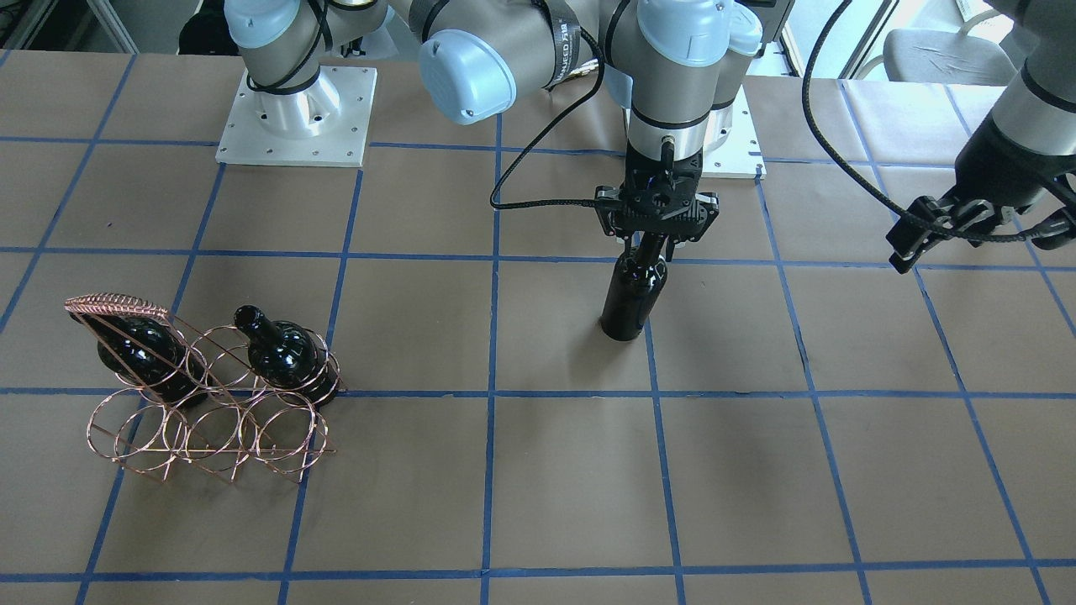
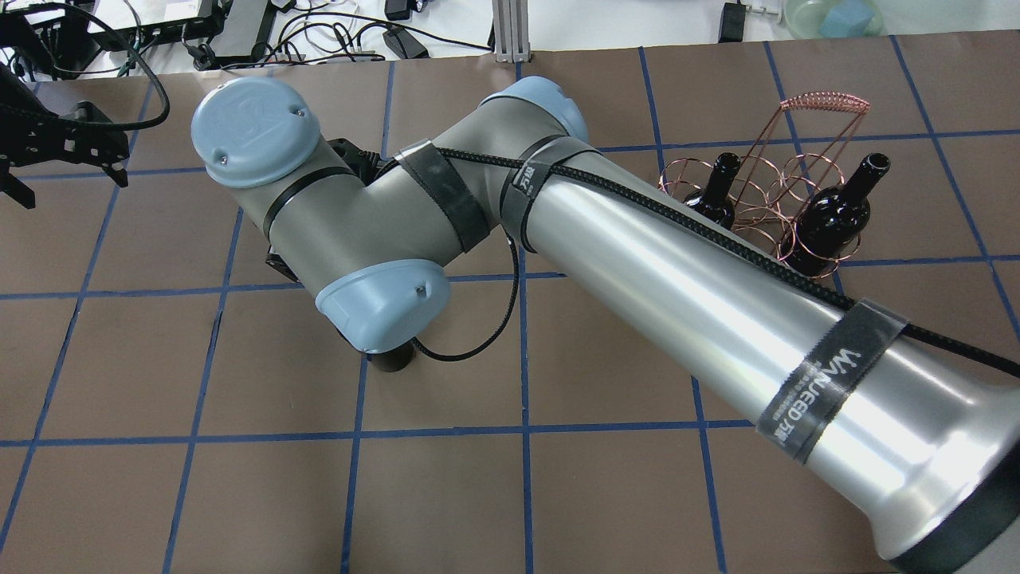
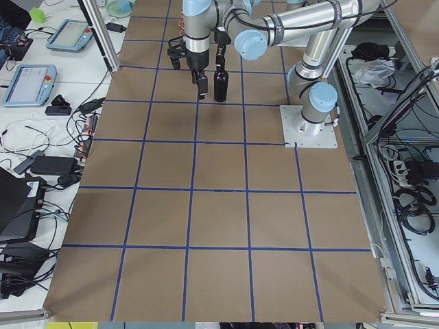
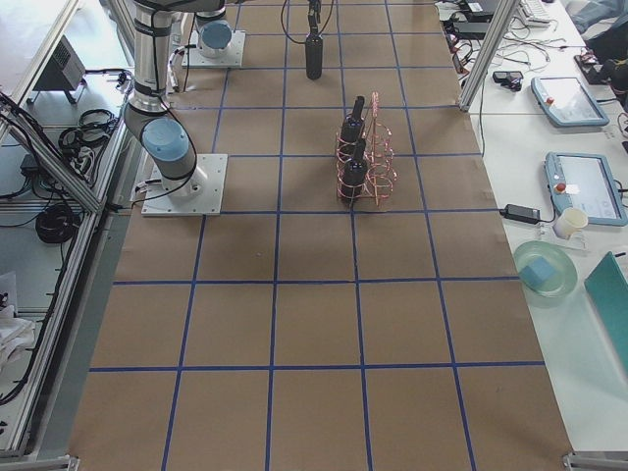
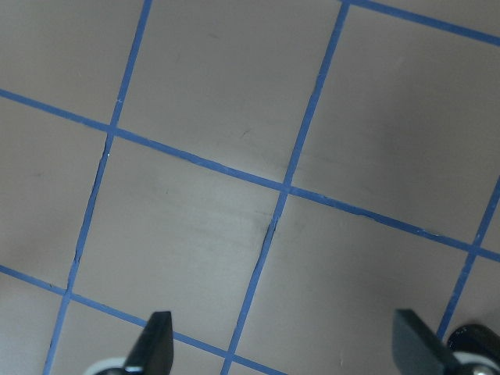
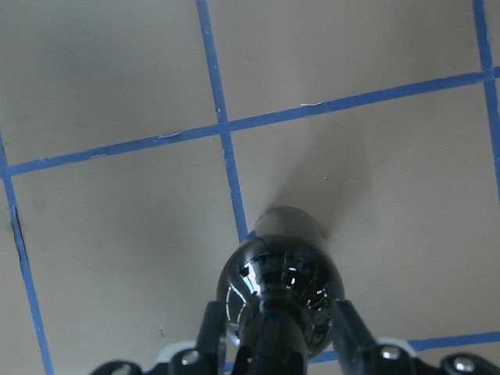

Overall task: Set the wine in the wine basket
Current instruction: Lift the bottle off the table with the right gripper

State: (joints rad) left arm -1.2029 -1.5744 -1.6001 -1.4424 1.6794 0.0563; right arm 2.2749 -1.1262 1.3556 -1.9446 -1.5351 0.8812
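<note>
Wine [image 1: 632, 296], glossy near-black glass with a long thin neck, stands upright mid-bench in the front view. It is well apart from the copper wire basket [image 1: 210, 428], whose round rings hold two like bottles [image 1: 282, 357]. The right jaws sit over the neck, closing in on it from both sides. The bench [image 1: 546, 487] is matt brown, gridded with blue tape [image 1: 492, 470].

From overhead the right arm [image 2: 677, 271] hides all but the wine's base, and the left jaws are partly cut off at the edge.

Both side views show the wine small and far, its neck hard to make out.

At the left wrist, the left jaws are spread wide over bare bench, holding nothing.

The right wrist looks down on the rounded shoulder, with a finger [image 6: 215, 332] on each side of the neck.
</note>
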